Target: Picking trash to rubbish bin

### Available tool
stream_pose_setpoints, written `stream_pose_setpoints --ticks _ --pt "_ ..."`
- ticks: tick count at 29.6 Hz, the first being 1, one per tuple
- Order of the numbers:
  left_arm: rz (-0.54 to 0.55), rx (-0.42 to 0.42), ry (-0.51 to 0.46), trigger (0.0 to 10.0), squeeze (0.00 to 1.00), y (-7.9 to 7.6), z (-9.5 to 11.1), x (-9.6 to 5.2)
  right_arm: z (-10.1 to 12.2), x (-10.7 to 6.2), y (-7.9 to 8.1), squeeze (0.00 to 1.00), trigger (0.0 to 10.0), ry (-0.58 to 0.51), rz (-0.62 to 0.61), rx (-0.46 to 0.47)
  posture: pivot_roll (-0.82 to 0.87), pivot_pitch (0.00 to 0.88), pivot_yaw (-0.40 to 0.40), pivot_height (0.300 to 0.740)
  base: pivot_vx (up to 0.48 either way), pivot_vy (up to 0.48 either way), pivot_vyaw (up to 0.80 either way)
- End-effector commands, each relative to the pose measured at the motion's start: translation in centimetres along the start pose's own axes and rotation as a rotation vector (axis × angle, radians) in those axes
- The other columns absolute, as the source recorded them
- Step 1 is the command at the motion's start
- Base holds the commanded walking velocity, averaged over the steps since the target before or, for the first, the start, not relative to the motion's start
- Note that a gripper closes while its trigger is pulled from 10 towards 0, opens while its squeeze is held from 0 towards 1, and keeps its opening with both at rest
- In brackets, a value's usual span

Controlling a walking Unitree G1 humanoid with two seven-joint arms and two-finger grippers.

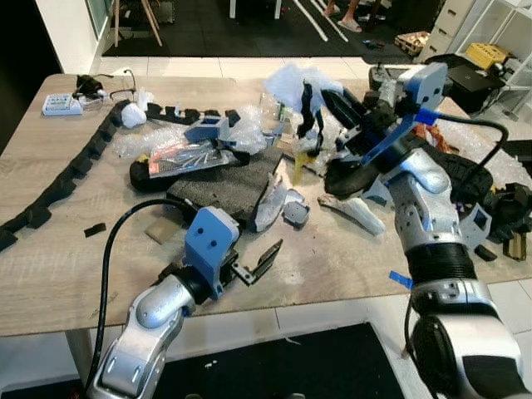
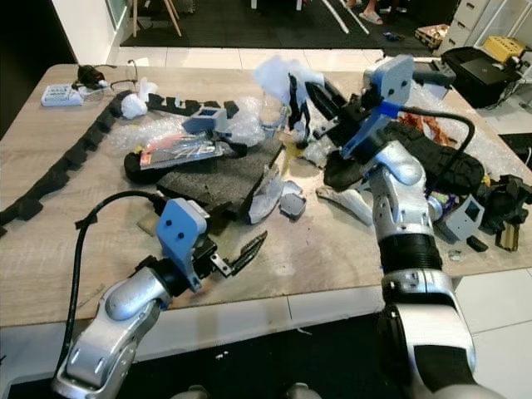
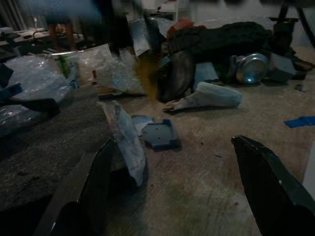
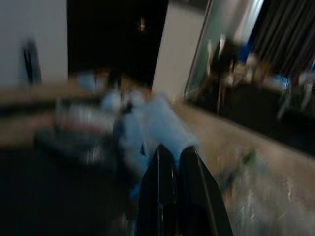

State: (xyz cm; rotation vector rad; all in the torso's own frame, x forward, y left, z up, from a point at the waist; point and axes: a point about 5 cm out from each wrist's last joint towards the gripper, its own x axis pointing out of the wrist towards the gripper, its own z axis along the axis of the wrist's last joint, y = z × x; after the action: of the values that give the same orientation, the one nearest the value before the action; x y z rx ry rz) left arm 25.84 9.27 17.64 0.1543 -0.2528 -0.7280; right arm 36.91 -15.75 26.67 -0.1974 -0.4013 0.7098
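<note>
Counter of pale wood grain strewn with trash | dark grey foam slab mid-counter | right hand raised above far clutter, fingers closed on crumpled clear plastic wrap | left hand near front edge, fingers apart, empty.

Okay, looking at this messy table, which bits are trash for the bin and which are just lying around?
Job in hand:
- crumpled plastic wrap, pinched by the right gripper
- dark foam slab
- clear plastic bags
- left gripper, open, hovering over the table

Likely just lying about:
- white power strip
- black cable chain
</note>
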Motion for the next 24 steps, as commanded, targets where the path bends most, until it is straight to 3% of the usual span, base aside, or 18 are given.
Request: stream_pose_setpoints --ticks 1,2,3,5,6,7,8,13,14,15,24 --pt "-0.017 -0.005 0.008 10.0 0.0 -0.3 -0.2 -0.1 -2.1 -1.4 0.4 0.0 1.3 0.214 0.041 -0.054 0.02 0.165 -0.062 0.74 0.0 0.0 0.0" --pt "-0.019 -0.007 0.009 10.0 0.0 -0.3 -0.2 -0.2 -3.3 -2.4 0.5 0.0 3.3 0.323 0.063 -0.08 0.01 0.165 -0.057 0.74 0.0 0.0 0.0" --pt "-0.025 -0.01 0.012 10.0 0.0 -0.4 -0.3 -0.2 -4.9 -3.8 0.4 0.0 4.5 0.45 0.086 -0.1 0.01 0.166 -0.054 0.74 0.0 0.0 0.0" --pt "-0.031 -0.011 0.014 10.0 0.0 -0.6 -0.3 -0.2 -5.5 -4.5 0.3 0.0 4.5 0.504 0.088 -0.101 0.01 0.166 -0.054 0.74 0.0 0.0 0.0" --pt "-0.036 -0.011 0.014 10.0 0.0 -0.6 -0.4 -0.2 -6.0 -5.0 0.1 0.0 5.3 0.558 0.083 -0.116 0.01 0.167 -0.055 0.74 0.0 0.0 0.0" --pt "-0.038 -0.01 0.014 10.0 0.0 -0.7 -0.4 -0.1 -6.3 -5.4 0.0 0.0 6.6 0.592 0.078 -0.128 0.01 0.166 -0.055 0.74 0.0 0.0 0.0" --pt "-0.039 -0.01 0.014 10.0 0.0 -0.7 -0.4 -0.1 -6.7 -6.0 -0.1 0.0 9.7 0.635 0.076 -0.148 0.01 0.165 -0.054 0.74 0.0 0.0 0.0" --pt "-0.038 -0.009 0.014 10.0 0.0 -0.6 -0.4 0.0 -7.2 -6.9 -0.3 0.0 10.0 0.704 0.064 -0.162 0.01 0.166 -0.055 0.74 0.0 0.0 0.0" --pt "-0.038 -0.008 0.014 10.0 0.0 -0.6 -0.4 0.0 -7.1 -7.0 -0.2 0.24 10.0 0.713 0.061 -0.154 0.01 0.165 -0.055 0.74 0.0 0.0 0.0" --pt "-0.039 -0.008 0.014 10.0 0.0 -0.6 -0.4 0.0 -6.9 -6.8 -0.2 1.0 10.0 0.709 0.05 -0.138 0.01 0.162 -0.054 0.74 0.0 0.0 0.0" --pt "-0.046 -0.004 0.014 10.0 0.0 -0.6 -0.4 -0.1 -5.0 -5.6 0.3 1.0 10.0 0.666 0.077 -0.086 0.02 0.146 -0.051 0.74 0.0 0.0 0.0"
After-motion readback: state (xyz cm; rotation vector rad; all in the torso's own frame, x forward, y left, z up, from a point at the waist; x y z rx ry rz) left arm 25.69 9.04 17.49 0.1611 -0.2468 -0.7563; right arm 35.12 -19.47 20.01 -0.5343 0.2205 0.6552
